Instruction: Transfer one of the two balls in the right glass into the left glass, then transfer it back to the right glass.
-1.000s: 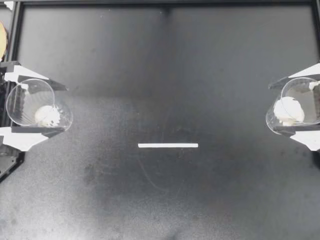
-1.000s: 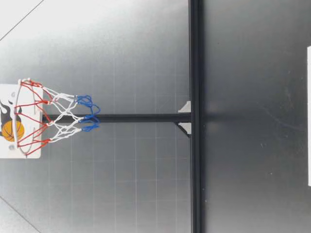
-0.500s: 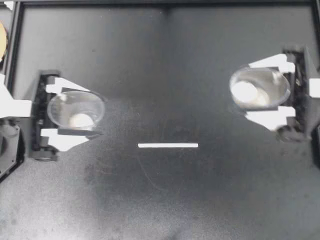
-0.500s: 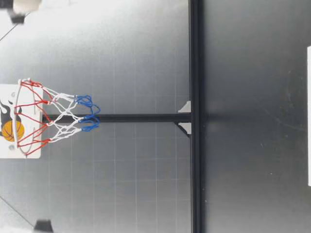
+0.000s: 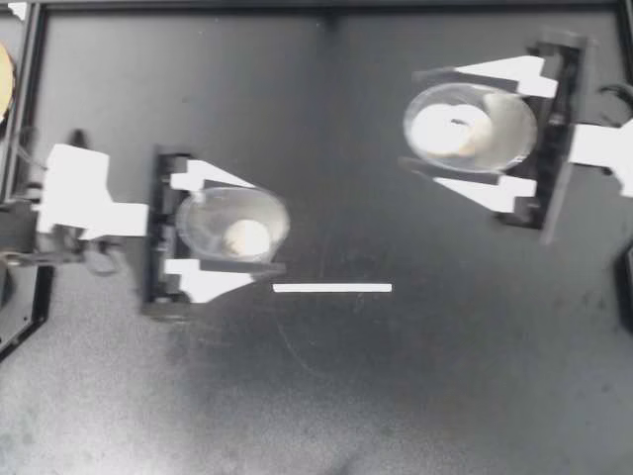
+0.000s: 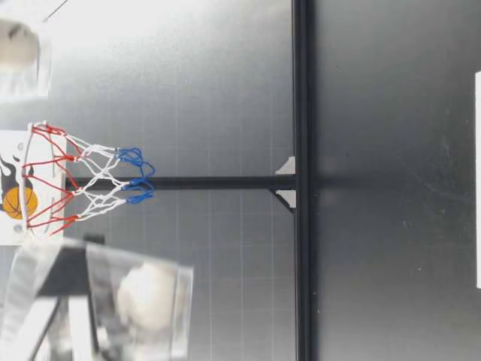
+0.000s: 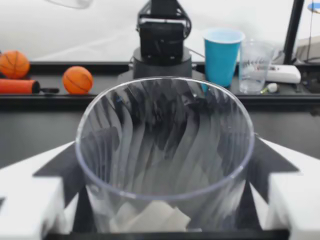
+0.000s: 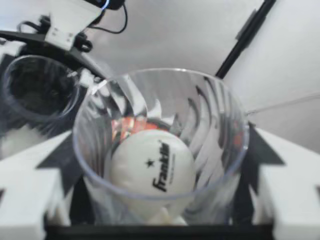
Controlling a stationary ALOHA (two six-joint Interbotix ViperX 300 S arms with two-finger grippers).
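My left gripper (image 5: 263, 229) is shut on a clear ribbed glass (image 5: 232, 226) with no ball in it, held just left of the table's middle. My right gripper (image 5: 419, 120) is shut on a second clear glass (image 5: 471, 127), farther back and to the right, with a white ball (image 5: 444, 130) inside. The low view shows the left glass (image 6: 131, 301) close to the camera, and the right glass (image 6: 21, 56) higher. In the right wrist view the ball (image 8: 151, 167) fills about half the glass's width.
A white tape strip (image 5: 331, 288) lies on the dark table (image 5: 326, 396) just right of the left glass. A small basketball hoop (image 6: 45, 180) hangs at the far side. Beyond the table stand a blue cup (image 7: 222, 52), a clear cup (image 7: 255, 60) and orange balls (image 7: 77, 80).
Both arms have carried their glasses inward from the table's side edges toward the middle. The right glass has also gone toward the far edge. Both glasses have come into the low view.
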